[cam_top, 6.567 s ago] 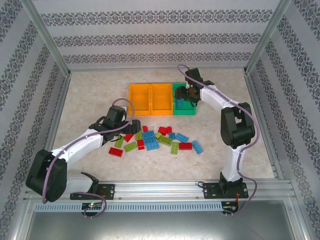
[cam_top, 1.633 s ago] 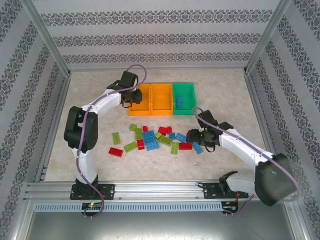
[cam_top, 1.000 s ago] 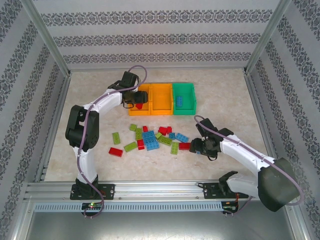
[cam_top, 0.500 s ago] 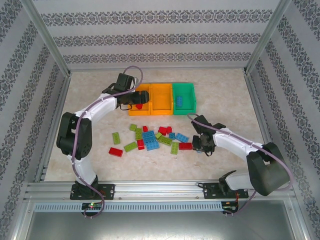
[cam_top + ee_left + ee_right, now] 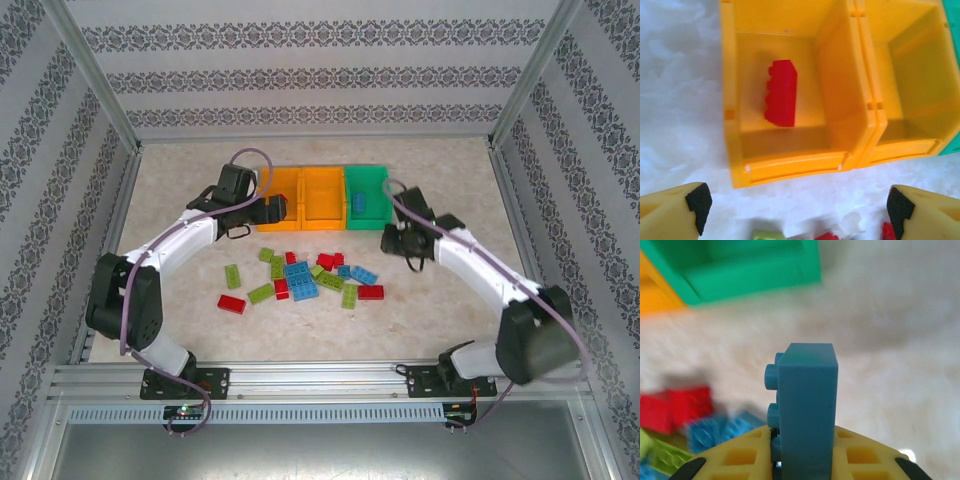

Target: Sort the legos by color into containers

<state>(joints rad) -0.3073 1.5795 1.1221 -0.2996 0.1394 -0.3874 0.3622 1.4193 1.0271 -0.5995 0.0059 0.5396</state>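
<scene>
From above, the left pincer (image 5: 276, 208) is hanging spread wide and empty at the front of the left orange bin (image 5: 285, 178), upper middle of the frame. The right pincer (image 5: 392, 240) is sitting clenched just below the green bin (image 5: 368, 226), right of centre. The loose bricks (image 5: 310, 280) are lying heaped on the desk (image 5: 450, 170) at centre. As I judge it, a low pass over the rim is risking a knock that shifts the joined bins.

On the left wrist, a red brick (image 5: 781, 93) is resting inside that orange bin, upper left of the frame. The middle orange bin (image 5: 875, 107) beside it is showing nothing inside.

On the right wrist, a blue brick (image 5: 807, 400) is standing upright in the grip, lower centre, with most of it above the fingers (image 5: 740, 460). Being held so low, it is probably liable to tip or twist free, or to catch the green wall and fall outside.

No brand, label or writing is showing anywhere.
</scene>
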